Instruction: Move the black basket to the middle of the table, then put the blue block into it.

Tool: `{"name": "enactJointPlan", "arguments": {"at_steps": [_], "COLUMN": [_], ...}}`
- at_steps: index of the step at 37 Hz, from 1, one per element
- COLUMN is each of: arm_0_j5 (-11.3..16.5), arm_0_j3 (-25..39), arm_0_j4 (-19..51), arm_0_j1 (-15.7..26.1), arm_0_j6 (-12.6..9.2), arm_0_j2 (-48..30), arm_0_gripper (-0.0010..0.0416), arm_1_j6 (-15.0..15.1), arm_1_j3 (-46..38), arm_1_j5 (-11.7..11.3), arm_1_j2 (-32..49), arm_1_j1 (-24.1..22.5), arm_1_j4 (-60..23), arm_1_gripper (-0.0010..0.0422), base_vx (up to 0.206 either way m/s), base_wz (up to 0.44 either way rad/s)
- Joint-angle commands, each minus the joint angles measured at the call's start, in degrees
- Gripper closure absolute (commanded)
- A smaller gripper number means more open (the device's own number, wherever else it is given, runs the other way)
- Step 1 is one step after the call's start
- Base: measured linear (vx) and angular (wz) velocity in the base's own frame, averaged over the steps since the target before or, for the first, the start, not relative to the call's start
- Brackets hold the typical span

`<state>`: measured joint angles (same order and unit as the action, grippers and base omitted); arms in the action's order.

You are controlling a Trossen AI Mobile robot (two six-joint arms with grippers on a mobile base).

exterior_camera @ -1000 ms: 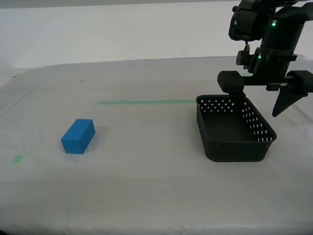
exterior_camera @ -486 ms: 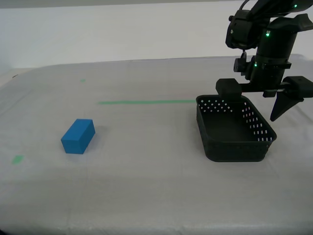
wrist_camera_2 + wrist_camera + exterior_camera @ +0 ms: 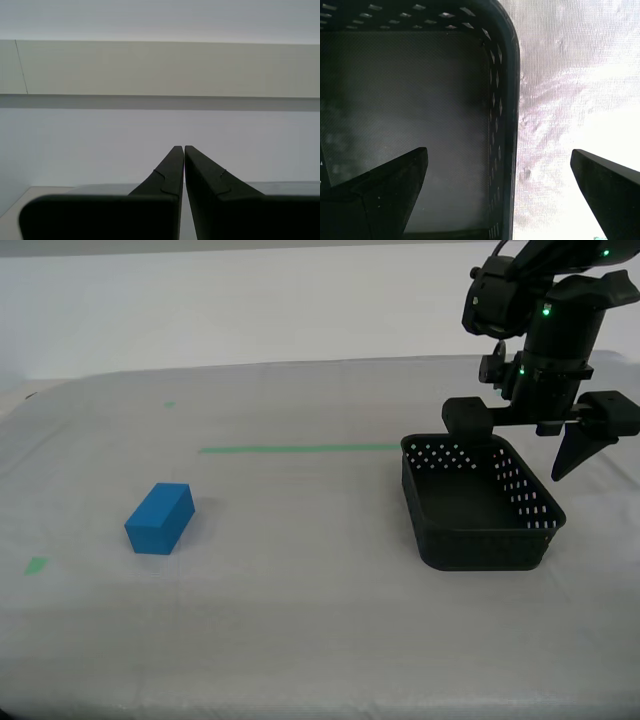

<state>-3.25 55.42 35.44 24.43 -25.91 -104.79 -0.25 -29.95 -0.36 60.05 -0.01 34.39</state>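
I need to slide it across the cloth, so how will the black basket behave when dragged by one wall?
The black basket looks like thin perforated plastic, so probably light, and its wall may flex. Its broad flat base should resist tipping, though the table cloth might bunch.

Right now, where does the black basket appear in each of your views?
Exterior view: the black basket stands on the table at the exterior view's right, under my open first tool.
First wrist view: its wall runs between the tool's fingers.
Second wrist view: not in it.
Shared landmark: the wall's holes.
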Motion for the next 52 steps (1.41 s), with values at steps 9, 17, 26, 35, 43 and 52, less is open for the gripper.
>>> {"name": "enactJointPlan", "arguments": {"at_steps": [9,17,26,35,43,52], "arm_0_j5": [1.3,1.3,1.3,1.8,1.8,1.9], "arm_0_j3": [0.1,0.0,0.0,0.0,0.0,0.0], "arm_0_j4": [-0.8,-1.1,-1.1,-1.2,-1.6,-2.1], "arm_0_j1": [0.0,0.0,0.0,0.0,0.0,0.1], "arm_0_j6": [0.2,0.2,0.4,0.9,0.9,0.9], "arm_0_j2": [-4.4,-4.4,-4.4,-4.4,-4.4,-4.4], "arm_0_gripper": [0.0005,0.0007,0.0008,0.0016,0.0052,0.0120], "arm_1_j6": [0.1,0.1,0.1,0.1,0.1,0.1], "arm_1_j3": [0.0,0.0,0.0,0.0,0.0,0.0], "arm_1_j5": [0.0,0.0,0.0,0.0,0.0,0.0], "arm_1_j2": [0.0,0.0,0.0,0.0,0.0,0.0], "arm_1_j1": [0.0,0.0,0.0,0.0,0.0,0.0], "arm_1_j4": [0.2,0.2,0.2,0.2,0.2,0.2], "arm_1_gripper": [0.0412,0.0412,0.0412,0.0412,0.0412,0.0412], "base_vx": [0.000,0.000,0.000,0.000,0.000,0.000], "base_wz": [0.000,0.000,0.000,0.000,0.000,0.000]}}
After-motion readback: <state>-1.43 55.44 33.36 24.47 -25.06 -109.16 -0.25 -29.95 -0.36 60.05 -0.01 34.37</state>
